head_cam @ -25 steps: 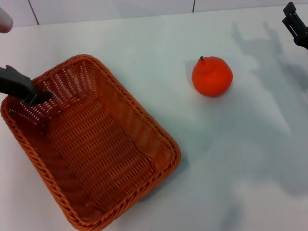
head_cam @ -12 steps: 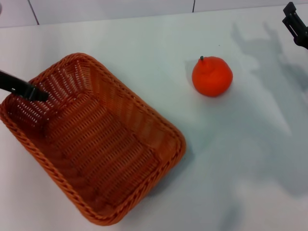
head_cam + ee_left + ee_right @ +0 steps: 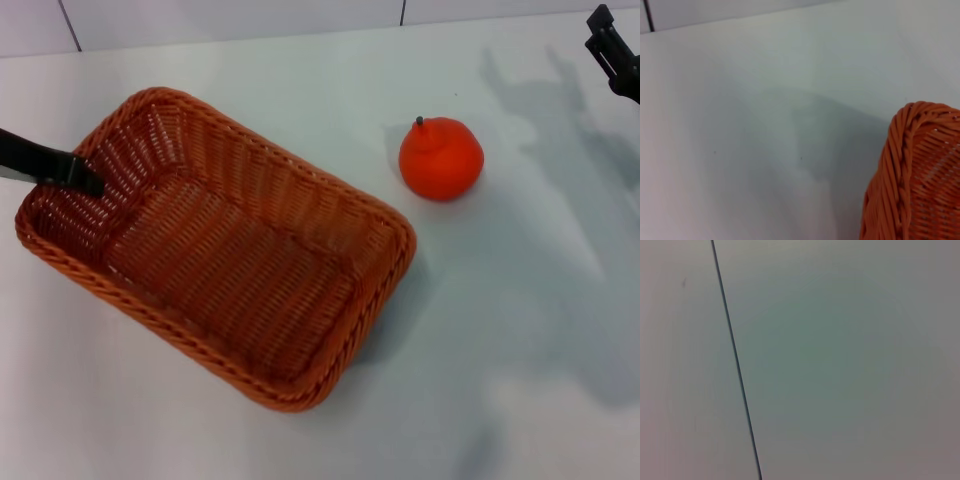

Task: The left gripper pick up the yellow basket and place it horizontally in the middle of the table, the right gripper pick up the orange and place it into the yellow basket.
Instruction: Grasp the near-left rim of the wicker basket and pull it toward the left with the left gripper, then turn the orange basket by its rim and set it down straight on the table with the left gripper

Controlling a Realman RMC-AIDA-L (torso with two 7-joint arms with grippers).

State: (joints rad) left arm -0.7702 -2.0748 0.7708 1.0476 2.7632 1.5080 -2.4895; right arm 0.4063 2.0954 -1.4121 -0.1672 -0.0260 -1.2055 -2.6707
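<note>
The yellow basket [image 3: 225, 250] (orange-brown wicker, in truth, with a braided rim) sits on the white bench [image 3: 520, 330], toward the robot's left and near the middle of the head view. Its long axis runs on a slant, from the far left corner down toward the near right corner, so it is not square to the bench edge. It is upright, open side up, and nothing lies inside it.

The left tool [image 3: 78, 176] reaches in from the left edge of the head view. Its dark tip sits at the basket's far left end, against the rim and just over the inner wall there. It looks closed on that rim, though only one dark finger can be made out. In the left wrist view a rounded corner of the basket [image 3: 917, 175] fills the lower corner, with bare bench and a soft shadow beyond it.

The orange [image 3: 441, 158] rests on the bench to the right of the basket, apart from it, with its knob and dark stem pointing up.

The right tool [image 3: 612, 55] hangs at the far right edge, well apart from the orange; it is wide open.
</note>
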